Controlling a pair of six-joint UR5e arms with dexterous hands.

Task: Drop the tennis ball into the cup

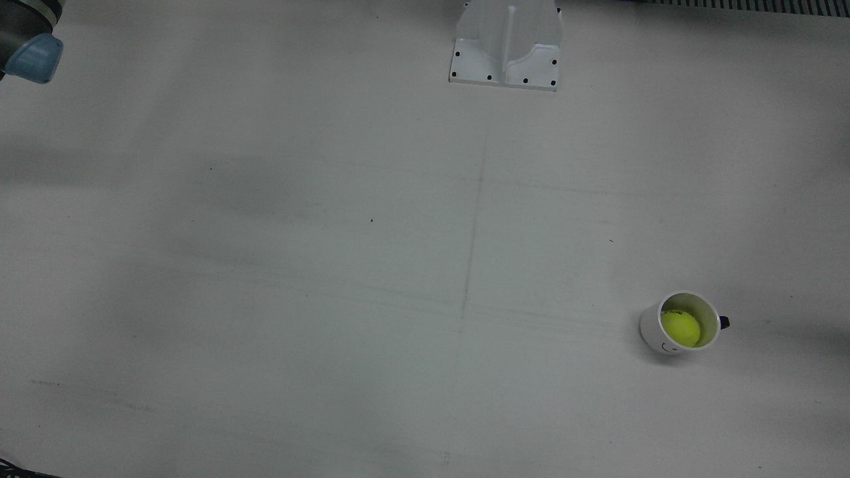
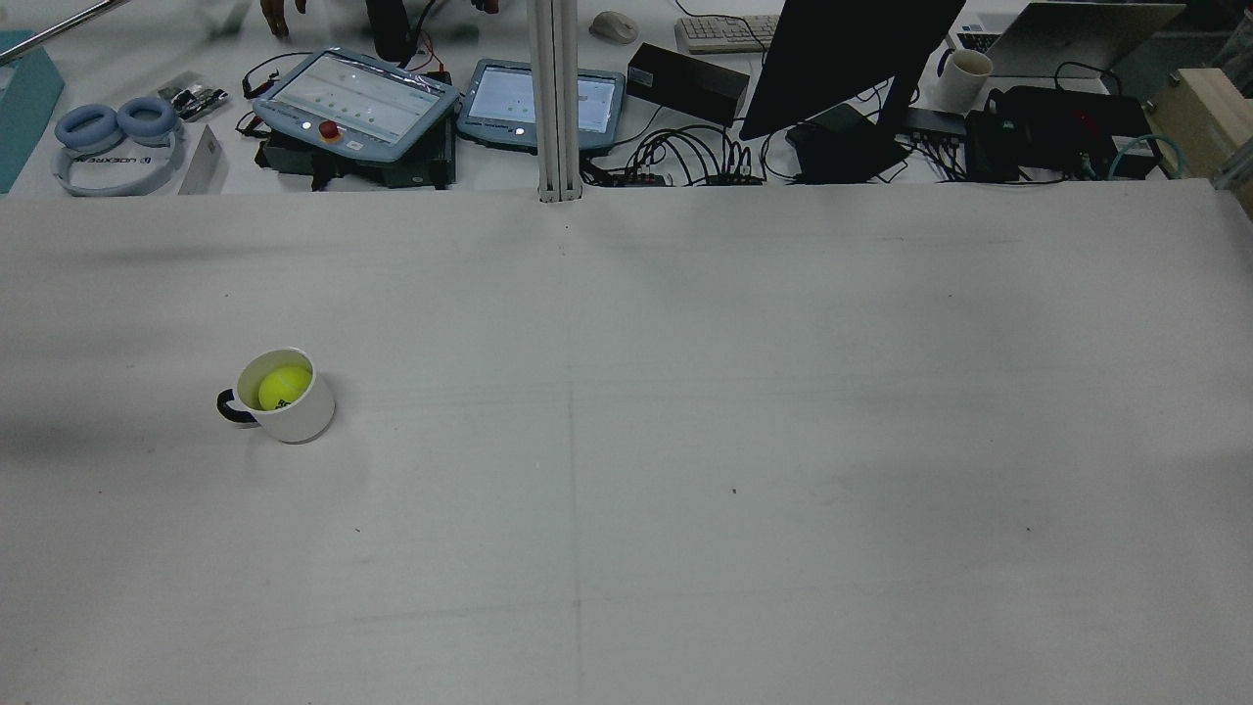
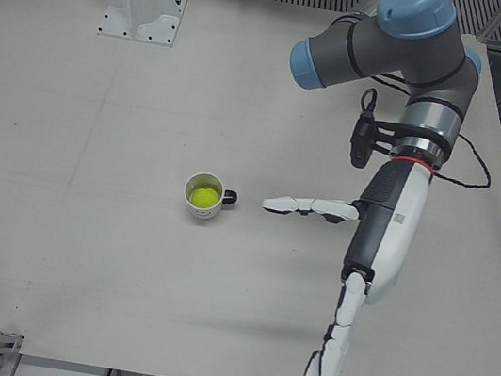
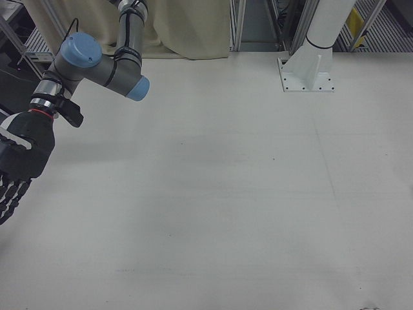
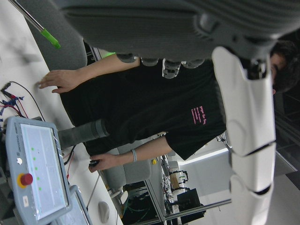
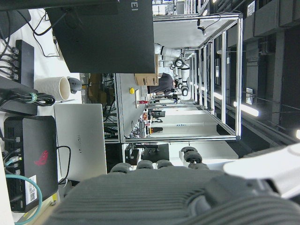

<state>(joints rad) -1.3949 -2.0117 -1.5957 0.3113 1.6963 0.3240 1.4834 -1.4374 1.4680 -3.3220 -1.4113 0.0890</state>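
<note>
A white cup (image 1: 679, 324) (image 2: 286, 397) (image 3: 204, 196) with a dark handle stands upright on the table, and the yellow tennis ball (image 1: 680, 328) (image 2: 284, 388) (image 3: 202, 198) lies inside it. My left hand (image 3: 367, 264) hangs open well to the side of the cup in the left-front view, fingers stretched out and apart, holding nothing. My right hand (image 4: 18, 168) is at the far left edge of the right-front view, open with its fingers pointing down, far from the cup.
A white arm pedestal (image 1: 508, 43) (image 4: 310, 58) is bolted at the table's back. Beyond the far edge in the rear view lie teach pendants (image 2: 357, 103), headphones (image 2: 117, 132), a monitor (image 2: 852, 59) and cables. A person (image 5: 140, 108) shows in the left hand view.
</note>
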